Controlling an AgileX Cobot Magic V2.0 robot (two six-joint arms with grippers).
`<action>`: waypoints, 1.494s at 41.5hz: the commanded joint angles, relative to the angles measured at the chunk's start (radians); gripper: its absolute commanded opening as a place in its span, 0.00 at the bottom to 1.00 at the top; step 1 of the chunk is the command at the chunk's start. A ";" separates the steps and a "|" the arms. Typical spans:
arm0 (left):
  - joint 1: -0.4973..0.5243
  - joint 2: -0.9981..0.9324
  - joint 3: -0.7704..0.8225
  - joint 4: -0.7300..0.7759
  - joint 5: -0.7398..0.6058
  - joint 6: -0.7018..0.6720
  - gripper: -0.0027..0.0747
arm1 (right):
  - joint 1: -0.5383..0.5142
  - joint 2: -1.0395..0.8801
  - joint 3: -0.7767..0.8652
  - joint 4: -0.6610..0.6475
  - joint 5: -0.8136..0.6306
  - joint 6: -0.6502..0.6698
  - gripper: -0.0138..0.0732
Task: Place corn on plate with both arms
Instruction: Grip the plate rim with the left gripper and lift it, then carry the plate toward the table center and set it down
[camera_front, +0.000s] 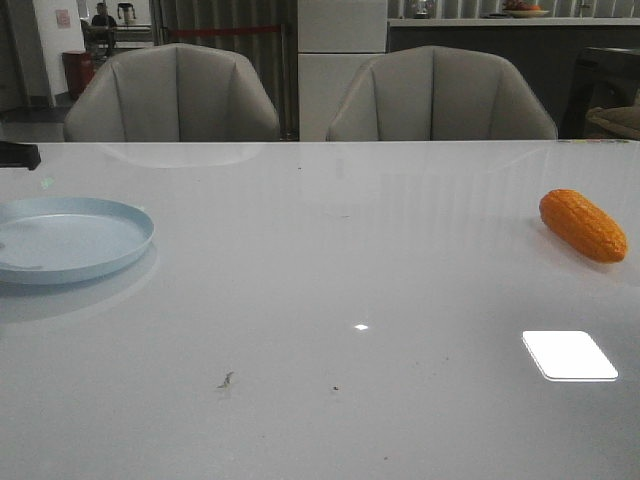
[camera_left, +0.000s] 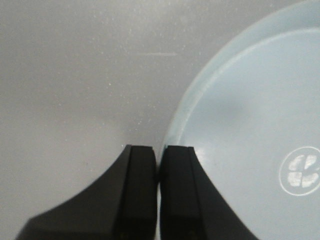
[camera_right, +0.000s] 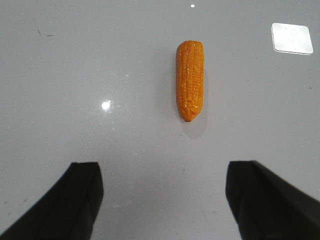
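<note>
The orange corn (camera_front: 583, 225) lies on the white table at the right, also in the right wrist view (camera_right: 190, 80). The pale blue plate (camera_front: 110, 245) sits at the table's left edge, partly cut off by the frame. My left gripper (camera_left: 160, 147) is shut, with the plate's rim (camera_left: 200, 85) running straight into the narrow gap between its fingertips, one finger inside the plate and one outside. My right gripper (camera_right: 164, 164) is open and empty, hovering over the table a short way back from the corn's tapered end. Only a bit of my left gripper shows in the front view.
Two grey chairs (camera_front: 175, 95) stand behind the table's far edge. A bright light reflection (camera_front: 568, 355) lies on the tabletop near the corn. A small dark speck (camera_front: 226, 380) lies near the front middle.
</note>
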 joint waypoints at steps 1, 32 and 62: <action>0.000 -0.059 -0.093 0.000 0.025 -0.007 0.15 | -0.001 -0.009 -0.033 0.000 -0.069 -0.005 0.86; -0.270 -0.059 -0.271 -0.321 0.001 -0.004 0.15 | -0.001 -0.009 -0.033 0.000 -0.069 -0.005 0.86; -0.377 0.078 -0.271 -0.347 -0.065 -0.067 0.16 | -0.001 -0.009 -0.033 0.000 -0.035 -0.005 0.86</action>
